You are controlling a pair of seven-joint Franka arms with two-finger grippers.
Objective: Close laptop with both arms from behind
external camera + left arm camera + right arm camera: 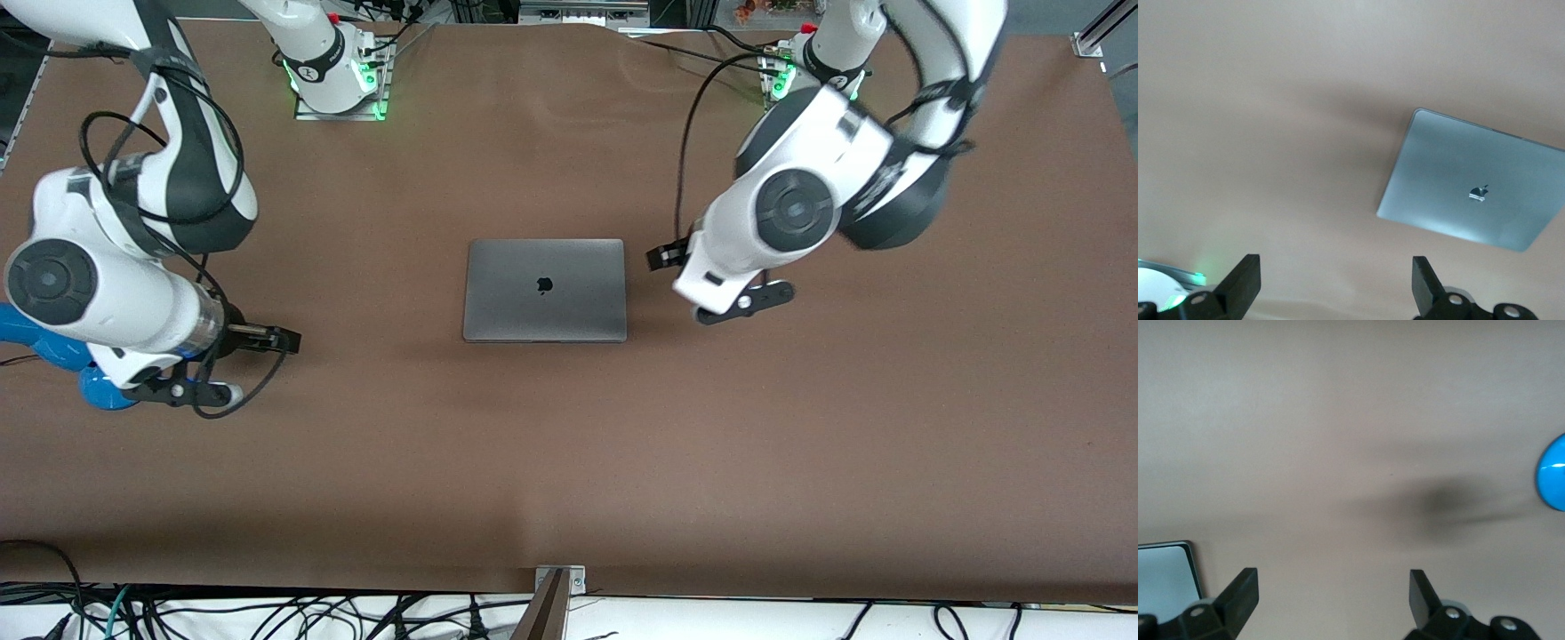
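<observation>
The laptop (pixel 544 290) lies shut, mid-surface (pixel 569 462). At its 3 o'clock hovers the left hand (pixel 1336 283), released; at its 9 o'clock, well apart, the right hand (pixel 1333 600), released too.

I count one laptop (pixel 544 290), shut flat on my worktop (pixel 569 462), one blue desk lamp (pixel 100 391), and my two hands: left hand (pixel 665 258), right hand (pixel 283 340).
</observation>
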